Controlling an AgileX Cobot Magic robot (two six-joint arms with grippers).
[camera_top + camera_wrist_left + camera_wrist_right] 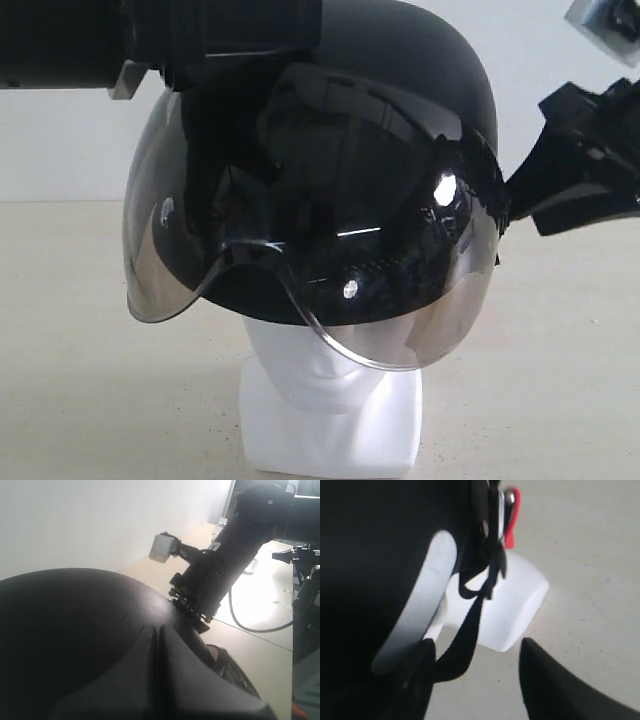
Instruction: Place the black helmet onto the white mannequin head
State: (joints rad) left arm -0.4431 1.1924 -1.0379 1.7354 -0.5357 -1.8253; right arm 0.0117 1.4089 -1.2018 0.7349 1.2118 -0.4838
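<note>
The black helmet (400, 60) sits over the white mannequin head (322, 365), in the middle of the table (560, 380). Only the chin, the lips and the neck base (330, 435) show under the visor (400, 335). We judge it is on the head but maybe not fully seated, because the left side looks a bit higher than the right.

The right gripper (476, 647) is just beside the helmet's right edge. Its jaws stand apart with nothing between them. One limp strap (470, 625) hangs near one finger, w/ a red buckle part (512, 520) above it.

The left gripper (215, 60) is at the top left of the shell. Its fingers are hidden, so we cannot tell if it grips or not.

Handling, approx. as we judge it:
- The shell looks stiff, smooth and round, so a pinch on the dome will slip.
- It is better to hold the lower rim at the left and right sides, where the edge gives a lip.
- The visor looks thin and easy to scratch or bend, so no grip there.
- The straps are soft and can catch between helmet and head.
- The head looks like light plastic, so a side push can probably tip it.
</note>
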